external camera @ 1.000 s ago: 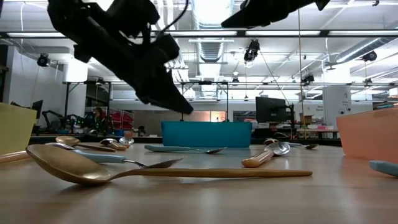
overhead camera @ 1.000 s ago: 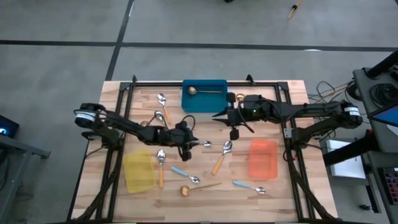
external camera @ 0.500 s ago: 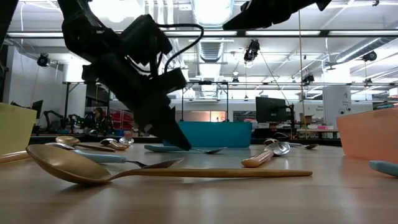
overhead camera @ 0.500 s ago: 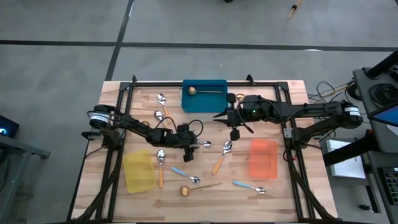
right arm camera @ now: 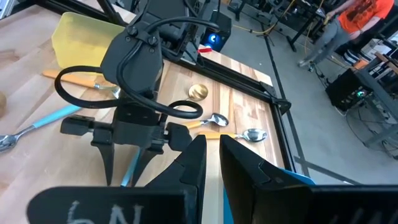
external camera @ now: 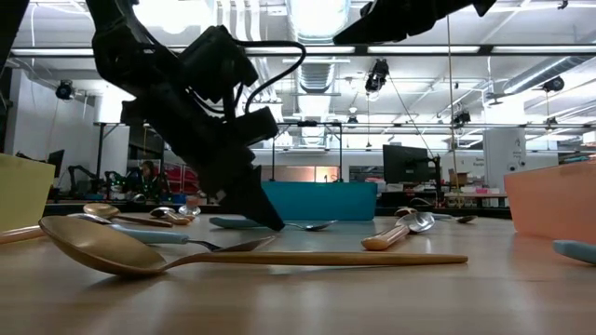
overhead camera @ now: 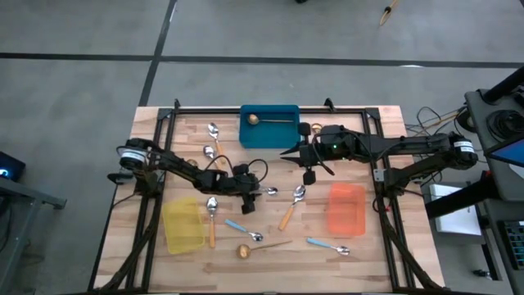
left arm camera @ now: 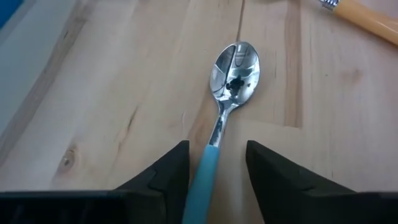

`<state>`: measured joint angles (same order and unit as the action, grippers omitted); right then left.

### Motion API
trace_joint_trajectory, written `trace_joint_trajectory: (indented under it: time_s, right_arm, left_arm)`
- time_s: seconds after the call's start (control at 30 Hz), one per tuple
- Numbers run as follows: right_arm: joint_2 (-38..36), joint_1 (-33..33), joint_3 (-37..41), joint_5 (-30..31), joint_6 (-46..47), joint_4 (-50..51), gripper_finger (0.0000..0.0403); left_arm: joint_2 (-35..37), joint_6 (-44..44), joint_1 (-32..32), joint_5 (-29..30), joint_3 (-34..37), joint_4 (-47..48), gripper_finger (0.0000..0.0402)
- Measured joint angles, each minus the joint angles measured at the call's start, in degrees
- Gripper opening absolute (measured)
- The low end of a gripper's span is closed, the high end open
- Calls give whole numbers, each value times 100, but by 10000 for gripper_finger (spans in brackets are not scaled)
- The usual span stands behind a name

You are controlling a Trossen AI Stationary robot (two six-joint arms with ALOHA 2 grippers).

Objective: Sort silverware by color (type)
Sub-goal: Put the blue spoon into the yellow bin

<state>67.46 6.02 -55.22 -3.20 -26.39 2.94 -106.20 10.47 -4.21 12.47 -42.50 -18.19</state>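
Note:
A spoon with a silver bowl (left arm camera: 235, 70) and a light-blue handle (left arm camera: 204, 176) lies flat on the wood near the table's middle (overhead camera: 273, 191). My left gripper (left arm camera: 214, 163) is down at the table, slanting downward, open, with one finger on each side of the blue handle and a gap to it on both sides. From the low view its fingertips (external camera: 270, 221) reach table level. My right gripper (overhead camera: 285, 153) hangs above the table in front of the blue bin (overhead camera: 268, 131), shut, with nothing in it.
The blue bin holds a gold spoon (overhead camera: 262, 120). A yellow bin (overhead camera: 182, 226) stands near left, an orange bin (overhead camera: 346, 209) near right. More spoons lie loose: orange-handled (overhead camera: 211, 218) (overhead camera: 292, 205), blue-handled (overhead camera: 244, 229) (overhead camera: 328, 245), gold (overhead camera: 255, 248). A black frame (overhead camera: 160, 156) borders the table.
My left gripper has come down from above the table to the blue-handled spoon, tipping a little steeper, and now stands with its fingers at the table on either side of the handle. The spoon has stayed where it was.

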Motion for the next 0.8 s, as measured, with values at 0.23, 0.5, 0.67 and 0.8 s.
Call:
trace_joint_trajectory:
  time_s: [0.23, 0.5, 0.67, 0.8]
  right_arm:
    - [0, 0, 2, 0, 0, -4, 38]
    - [0, 0, 15, 0, -7, 46, 38]
    - [1, 9, 17, 2, -9, 114, 38]
    - [2, 68, 17, -4, 32, 109, 38]
  left_arm:
    - [-12, 199, -1, 2, 5, 25, 47]
    - [188, 370, 4, 107, 17, 208, 14]
    - [682, 423, 9, 196, 27, 385, 10]
    - [1204, 658, 9, 215, 22, 893, 10]
